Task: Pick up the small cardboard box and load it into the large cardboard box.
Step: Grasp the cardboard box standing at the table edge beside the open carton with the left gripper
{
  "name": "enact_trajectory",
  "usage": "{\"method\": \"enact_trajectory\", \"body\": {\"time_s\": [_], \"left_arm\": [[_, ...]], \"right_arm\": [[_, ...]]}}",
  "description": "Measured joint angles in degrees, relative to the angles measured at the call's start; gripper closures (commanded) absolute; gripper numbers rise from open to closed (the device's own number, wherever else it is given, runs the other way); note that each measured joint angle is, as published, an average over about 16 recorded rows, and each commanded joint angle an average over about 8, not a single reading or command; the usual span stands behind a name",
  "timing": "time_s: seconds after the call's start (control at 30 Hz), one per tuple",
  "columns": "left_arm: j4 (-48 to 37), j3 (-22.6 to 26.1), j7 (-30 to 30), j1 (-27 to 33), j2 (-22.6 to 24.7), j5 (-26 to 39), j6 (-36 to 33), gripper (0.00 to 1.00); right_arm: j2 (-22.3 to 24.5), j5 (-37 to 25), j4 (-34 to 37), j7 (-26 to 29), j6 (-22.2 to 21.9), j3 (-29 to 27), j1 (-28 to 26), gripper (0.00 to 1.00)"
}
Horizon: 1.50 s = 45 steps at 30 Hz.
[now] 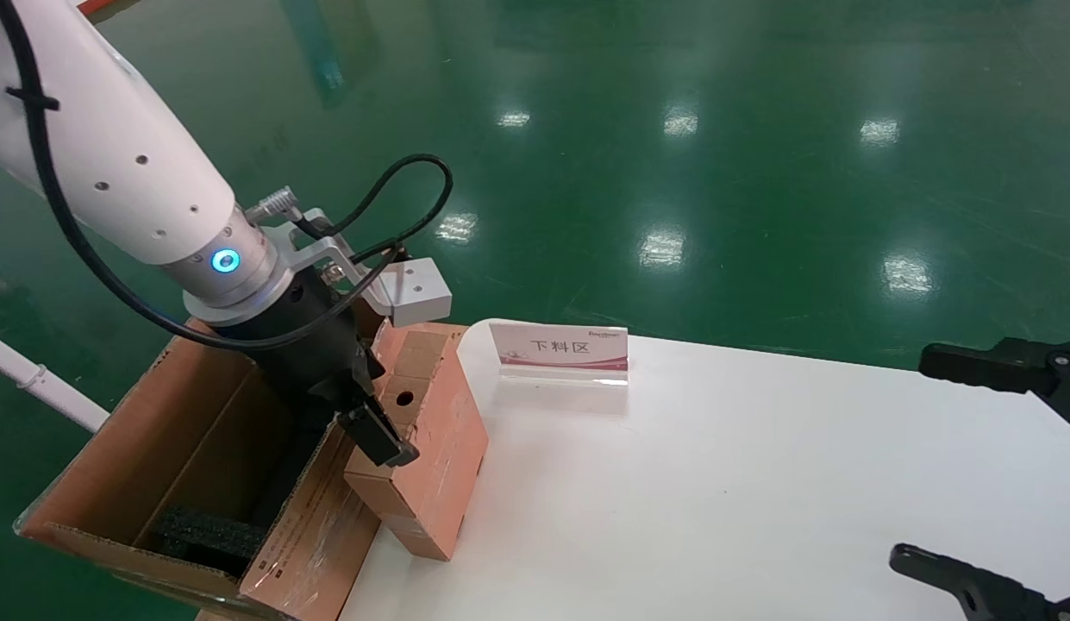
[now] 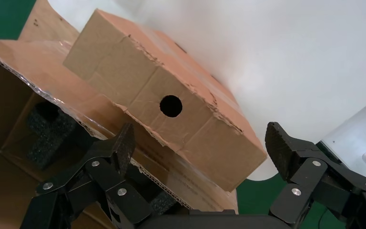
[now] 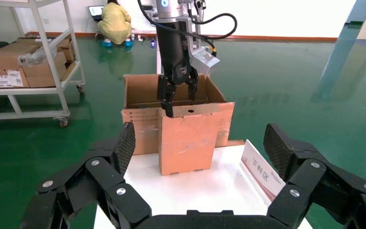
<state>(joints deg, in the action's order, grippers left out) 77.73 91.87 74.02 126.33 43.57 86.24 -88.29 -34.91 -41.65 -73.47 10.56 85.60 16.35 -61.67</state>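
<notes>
- Cardboard: small cardboard box [image 1: 431,448] stands on worktop [image 1: 716,483] edge, against large cardboard box [image 1: 155,466] flap.
- Left hand [image 1: 375,431] spread wide above its holed top, gripping nothing.
- Right hand [image 3: 198,148] parked, fingers apart.

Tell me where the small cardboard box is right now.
In the head view the small cardboard box stands at the table's left edge, against the large cardboard box's flap, under the open left gripper.

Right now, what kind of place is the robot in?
Probably a factory or warehouse packing area: a shiny green floor, a metal shelf cart stacked with cartons, and a sign on the white table.
</notes>
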Motion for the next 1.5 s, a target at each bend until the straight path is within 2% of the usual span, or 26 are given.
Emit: {"method": "enact_trajectory", "body": {"time_s": [0.57,1.5], "left_arm": [[-0.21,3.64,2.41,-1.58,0.63,1.34,3.38,0.00],[-0.78,4.98,2.01,-5.58,0.82,4.92,9.44,0.00]], "right_arm": [[0.03,0.05,0.00,-0.03,-0.03,0.07,-0.01,0.00],[0.07,0.12,0.01,-0.09,-0.08,0.17,-0.03,0.00]]}}
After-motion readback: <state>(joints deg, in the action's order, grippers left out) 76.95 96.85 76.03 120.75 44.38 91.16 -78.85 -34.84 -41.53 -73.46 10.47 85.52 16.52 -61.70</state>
